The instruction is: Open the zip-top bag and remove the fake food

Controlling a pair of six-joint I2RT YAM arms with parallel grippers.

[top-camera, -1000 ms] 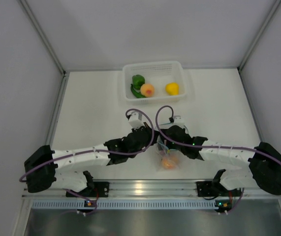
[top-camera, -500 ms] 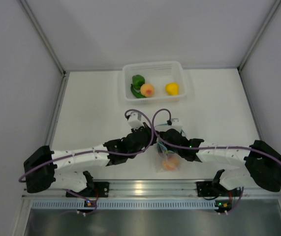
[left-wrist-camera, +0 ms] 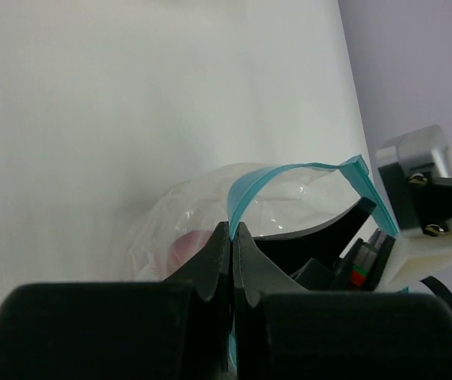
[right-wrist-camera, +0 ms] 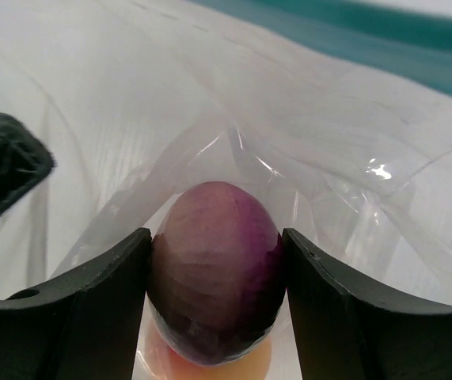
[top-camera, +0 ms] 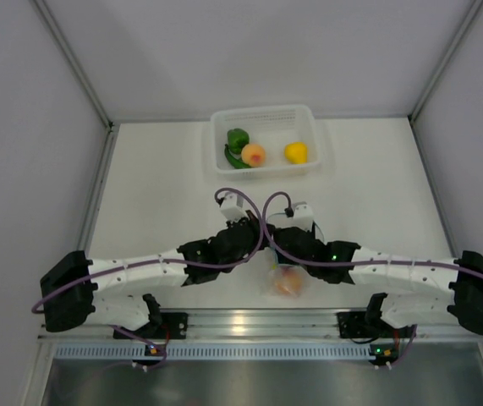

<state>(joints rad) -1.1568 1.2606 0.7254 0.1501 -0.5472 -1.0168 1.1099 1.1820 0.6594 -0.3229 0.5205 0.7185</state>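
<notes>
— Where is our zip-top bag?
— Its blue zip strip sits pinched in our clenched left jaws.
— And our right jaws?
— Inside the bag's mouth, seemingly clasping the purple piece on both sides, with a peach-orange fruit just below it.

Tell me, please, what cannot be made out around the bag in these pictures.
Top view: zip-top bag mouth hidden under the right arm.
Left wrist: bag contents a pink blur behind the left gripper.
Right wrist: orange piece under the purple piece, cut off by the bottom edge.
</notes>
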